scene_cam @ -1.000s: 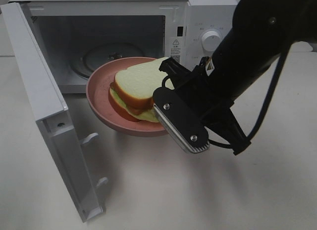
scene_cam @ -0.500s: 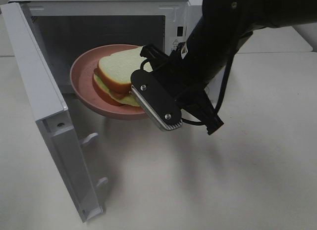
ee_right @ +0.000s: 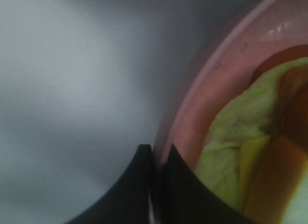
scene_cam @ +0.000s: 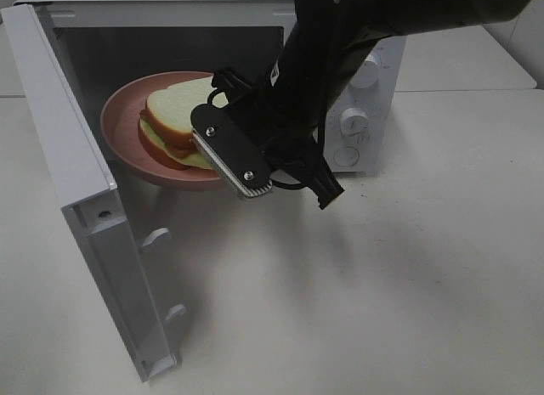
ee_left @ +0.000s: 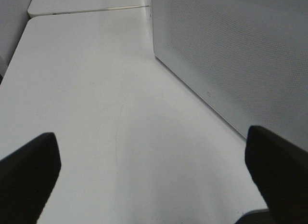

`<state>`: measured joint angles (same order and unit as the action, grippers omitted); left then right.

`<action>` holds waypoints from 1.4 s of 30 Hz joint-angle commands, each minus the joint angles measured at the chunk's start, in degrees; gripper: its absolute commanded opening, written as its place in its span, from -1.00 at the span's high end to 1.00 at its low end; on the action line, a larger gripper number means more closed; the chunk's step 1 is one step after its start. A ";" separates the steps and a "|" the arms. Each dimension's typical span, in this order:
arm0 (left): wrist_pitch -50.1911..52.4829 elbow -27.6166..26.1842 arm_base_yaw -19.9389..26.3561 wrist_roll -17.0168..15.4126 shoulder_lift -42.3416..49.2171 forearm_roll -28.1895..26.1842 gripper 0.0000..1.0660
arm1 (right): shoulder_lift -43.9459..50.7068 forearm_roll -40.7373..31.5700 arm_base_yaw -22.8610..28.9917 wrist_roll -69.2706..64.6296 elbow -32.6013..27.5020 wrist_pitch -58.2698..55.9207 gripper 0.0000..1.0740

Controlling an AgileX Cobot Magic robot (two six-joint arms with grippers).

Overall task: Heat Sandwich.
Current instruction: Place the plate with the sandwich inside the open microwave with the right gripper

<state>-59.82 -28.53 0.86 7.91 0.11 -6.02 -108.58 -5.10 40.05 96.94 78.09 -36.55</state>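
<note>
- My right gripper is clamped narrow on the near rim of the pink plate. In the wrist view the two dark fingers pinch that rim with almost no gap between them.
- The sandwich lies on the plate, white bread on top, tan crust, pale green filling at the edge. It is close to the lens in the right wrist view.
- The plate sits in the mouth of the microwave, its far side inside the dark cavity and its near side at the sill. I cannot tell whether it touches the floor of the oven.
- The door hangs wide open on the left.
- My left gripper is spread wide and holds nothing. It is low over the white table, beside a perforated white panel.
</note>
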 commanded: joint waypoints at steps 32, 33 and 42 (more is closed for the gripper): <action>0.74 0.06 0.17 -0.40 0.00 -0.23 -0.90 | -20.23 9.17 -0.06 -17.30 31.74 -11.92 0.99; 0.74 0.06 0.17 -0.40 0.00 -0.23 -0.90 | -20.74 9.63 -0.06 -17.99 32.66 -12.32 0.99; 0.74 0.06 0.17 -0.40 0.00 -0.23 -0.90 | -24.87 10.83 -0.52 -22.52 39.08 -12.55 0.98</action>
<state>-59.82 -28.53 0.86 7.91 0.11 -6.02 -133.10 5.21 39.88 75.69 115.68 -49.85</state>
